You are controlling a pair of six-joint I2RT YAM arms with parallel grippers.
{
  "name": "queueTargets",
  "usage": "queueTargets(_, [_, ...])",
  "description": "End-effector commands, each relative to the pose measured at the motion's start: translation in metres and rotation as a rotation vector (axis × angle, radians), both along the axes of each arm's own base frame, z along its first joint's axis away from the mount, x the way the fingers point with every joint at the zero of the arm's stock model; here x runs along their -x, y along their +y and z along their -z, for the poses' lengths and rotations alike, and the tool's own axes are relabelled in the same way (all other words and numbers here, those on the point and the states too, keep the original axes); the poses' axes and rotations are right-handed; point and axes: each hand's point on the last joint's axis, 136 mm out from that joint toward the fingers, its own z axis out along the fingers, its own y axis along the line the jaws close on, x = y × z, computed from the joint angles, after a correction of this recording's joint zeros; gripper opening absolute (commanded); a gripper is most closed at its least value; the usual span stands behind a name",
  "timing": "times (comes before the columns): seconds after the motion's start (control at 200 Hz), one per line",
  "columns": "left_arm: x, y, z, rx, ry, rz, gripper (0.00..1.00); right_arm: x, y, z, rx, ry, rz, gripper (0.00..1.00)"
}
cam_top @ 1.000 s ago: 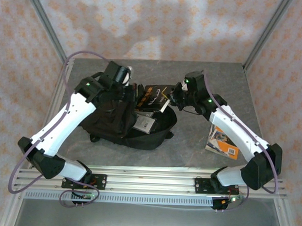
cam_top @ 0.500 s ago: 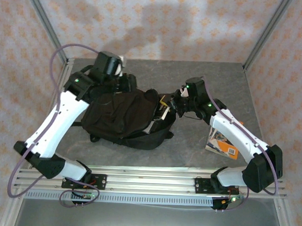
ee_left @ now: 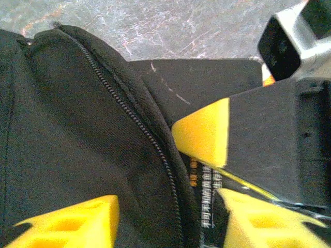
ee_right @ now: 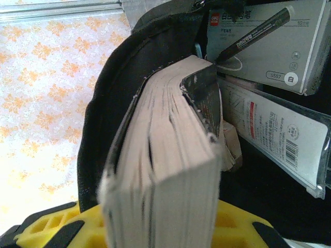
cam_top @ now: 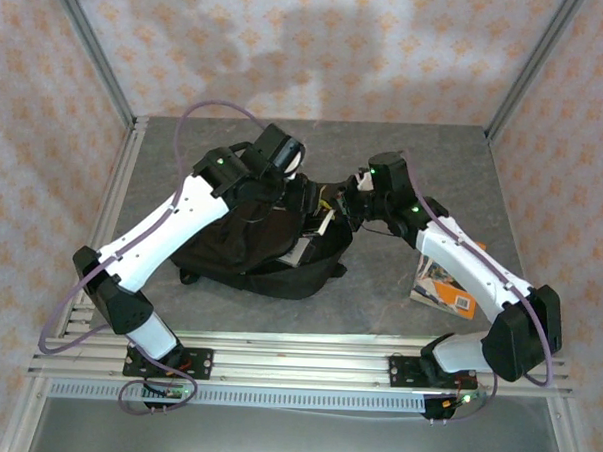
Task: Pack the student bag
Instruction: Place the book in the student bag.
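Left gripper (ee_left: 165, 212): fingers spread apart, just above the bag (ee_left: 62, 129), by its zip.
Right gripper (ee_right: 160, 230): pinching a thick book (ee_right: 165, 155) that pokes into the bag.
Bag: black, open, lying in the middle of the table (cam_top: 415, 156).

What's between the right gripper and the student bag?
A thick book, which the right gripper holds, poking into the student bag; right wrist view.

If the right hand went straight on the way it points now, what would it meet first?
Probably the white marker box inside the student bag: the thick book in the right hand leads toward it, though depth is unclear.
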Motion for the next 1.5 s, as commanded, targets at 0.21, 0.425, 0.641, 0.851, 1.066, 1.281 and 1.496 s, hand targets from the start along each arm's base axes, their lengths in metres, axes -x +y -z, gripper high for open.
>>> queueTargets(0.21, [0.002, 0.013, 0.043, -0.136, 0.054, 0.023, 0.19, 0.002, 0.015, -0.047, -0.136, -0.119, -0.051, 0.0])
queueTargets(0.425, [-0.005, 0.035, 0.003, -0.156, -0.045, -0.028, 0.0, 0.005, 0.01, -0.032, -0.069, -0.122, -0.071, 0.0])
queueTargets(0.641, [-0.007, 0.083, -0.05, -0.136, -0.14, -0.169, 0.0, 0.02, -0.01, -0.008, 0.081, -0.121, -0.119, 0.0])
queueTargets(0.851, [-0.004, 0.105, -0.07, -0.125, -0.175, -0.215, 0.0, 0.031, -0.01, -0.002, 0.058, -0.12, -0.149, 0.0])
queueTargets(1.066, [-0.006, 0.101, -0.074, -0.088, -0.17, -0.204, 0.0, 0.018, 0.009, -0.033, -0.095, -0.175, -0.14, 0.0])
queueTargets(1.281, [-0.009, 0.091, -0.087, -0.021, -0.187, -0.197, 0.0, -0.005, 0.029, -0.043, -0.151, -0.183, -0.116, 0.0])
queueTargets(1.496, [-0.011, 0.088, -0.111, 0.034, -0.234, -0.202, 0.0, -0.03, 0.061, -0.02, -0.132, -0.164, -0.123, 0.0])
